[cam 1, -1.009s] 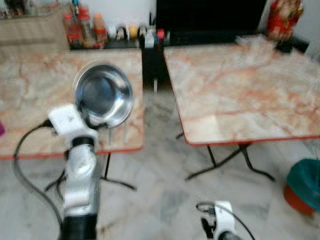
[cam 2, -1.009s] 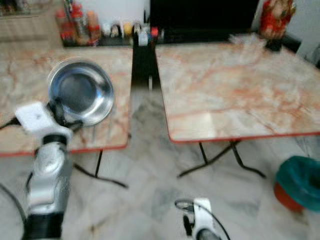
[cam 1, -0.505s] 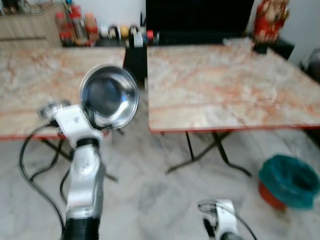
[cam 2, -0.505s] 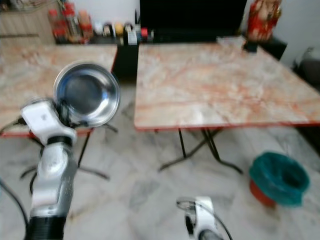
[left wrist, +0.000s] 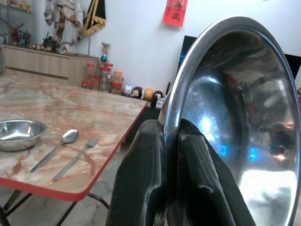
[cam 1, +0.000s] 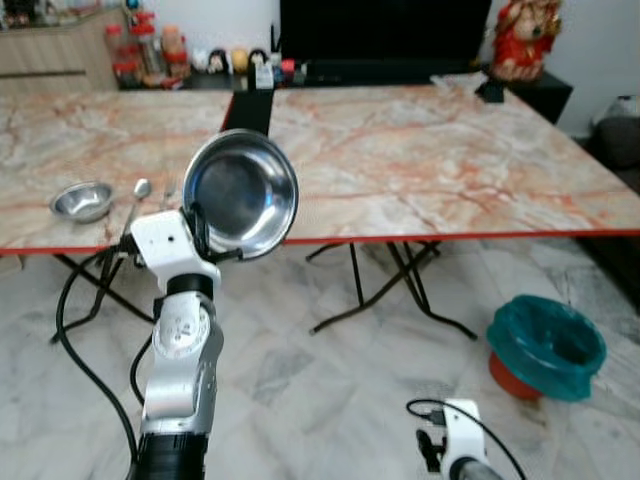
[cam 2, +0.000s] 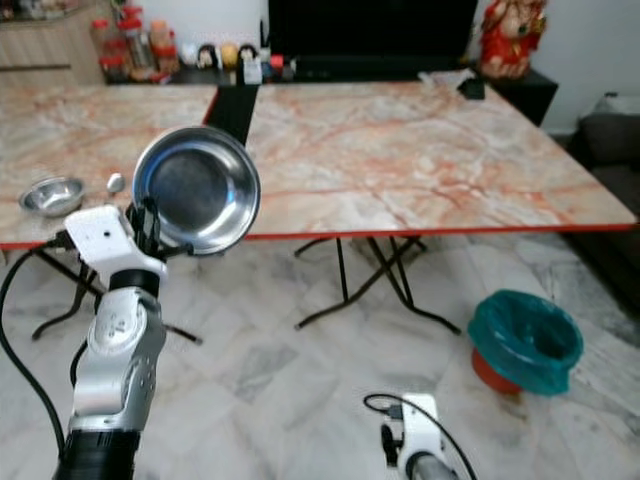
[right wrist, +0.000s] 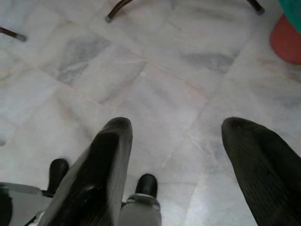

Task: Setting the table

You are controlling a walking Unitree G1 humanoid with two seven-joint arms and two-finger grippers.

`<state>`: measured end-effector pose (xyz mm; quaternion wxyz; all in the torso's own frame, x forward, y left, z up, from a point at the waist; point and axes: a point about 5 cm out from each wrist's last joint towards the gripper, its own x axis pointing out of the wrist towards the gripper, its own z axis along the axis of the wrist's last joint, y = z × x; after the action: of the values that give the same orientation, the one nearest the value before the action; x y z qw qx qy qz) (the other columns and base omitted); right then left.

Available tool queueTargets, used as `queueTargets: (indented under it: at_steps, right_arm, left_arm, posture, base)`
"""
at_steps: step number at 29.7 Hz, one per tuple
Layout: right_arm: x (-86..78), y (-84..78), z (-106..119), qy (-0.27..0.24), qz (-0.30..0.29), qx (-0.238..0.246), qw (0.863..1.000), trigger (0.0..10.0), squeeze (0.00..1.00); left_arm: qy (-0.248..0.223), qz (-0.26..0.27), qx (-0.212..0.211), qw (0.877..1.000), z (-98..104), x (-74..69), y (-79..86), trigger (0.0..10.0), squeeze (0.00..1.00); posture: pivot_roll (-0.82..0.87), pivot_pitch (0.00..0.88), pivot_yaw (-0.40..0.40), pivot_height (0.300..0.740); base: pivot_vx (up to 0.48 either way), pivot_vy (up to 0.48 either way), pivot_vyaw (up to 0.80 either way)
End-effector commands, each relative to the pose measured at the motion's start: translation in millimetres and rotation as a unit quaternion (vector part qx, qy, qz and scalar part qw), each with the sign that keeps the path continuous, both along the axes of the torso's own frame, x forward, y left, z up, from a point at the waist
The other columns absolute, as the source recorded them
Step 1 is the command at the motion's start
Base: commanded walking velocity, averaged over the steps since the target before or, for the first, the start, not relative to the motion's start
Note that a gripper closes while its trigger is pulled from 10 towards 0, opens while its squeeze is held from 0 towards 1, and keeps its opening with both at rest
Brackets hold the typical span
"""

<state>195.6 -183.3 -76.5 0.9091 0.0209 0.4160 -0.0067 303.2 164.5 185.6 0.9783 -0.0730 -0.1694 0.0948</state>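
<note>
A large steel bowl (cam 1: pixel 240 192) is held up on edge in front of the tables, its hollow facing me. My left gripper (cam 1: pixel 200 225) is shut on its lower rim; the black fingers (left wrist: pixel 141 179) pinch the rim from both sides. A small steel bowl (cam 1: pixel 82 200), a spoon (left wrist: pixel 56 148) and a fork (left wrist: pixel 77 155) lie near the front edge of the left marble table (cam 1: pixel 60 140). The right marble table (cam 1: pixel 450 160) is bare but for a white packet and a small black thing at its far corner. My right gripper (right wrist: pixel 188 155) hangs low over the floor, open, with nothing between its fingers.
A teal bin (cam 1: pixel 547 345) on a red base stands on the floor at the right. Black folding legs (cam 1: pixel 385 290) cross under the right table. Behind the tables are a black cabinet (cam 1: pixel 380 40), bottles (cam 1: pixel 140 55) and a red figurine (cam 1: pixel 518 40).
The whole picture has shifted and sharpened, so the camera moved; the small bowl, spoon and fork came into view. The large bowl stays gripped in my left gripper.
</note>
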Motion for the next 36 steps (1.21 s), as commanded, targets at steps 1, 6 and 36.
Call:
queueTargets:
  at_steps: [1,6,36]
  right_arm:
    - [8.8,3.6,4.9,-0.02,0.006,0.002,1.0,10.0,0.0]
    - [7.9,2.7,4.6,-0.02,0.005,-0.001,1.0,10.0,0.0]
    - [5.7,3.8,3.2,-0.013,0.021,0.002,1.0,10.0,0.0]
  left_arm:
    - [-0.011,-0.002,-0.003,1.0,7.3,2.9,-0.3,10.0,0.0]
    - [-0.01,-0.002,-0.003,1.0,6.1,2.2,-0.3,10.0,0.0]
    - [-0.006,-0.018,-0.001,1.0,3.6,2.2,-6.2,10.0,0.0]
  posture:
    - [0.08,0.0,-0.02,0.727]
    - [0.08,0.0,-0.02,0.727]
    - [0.07,0.0,-0.022,0.727]
  base:
    - [0.281,0.0,0.0]
    - [0.304,0.0,0.69]
    - [0.337,0.0,0.12]
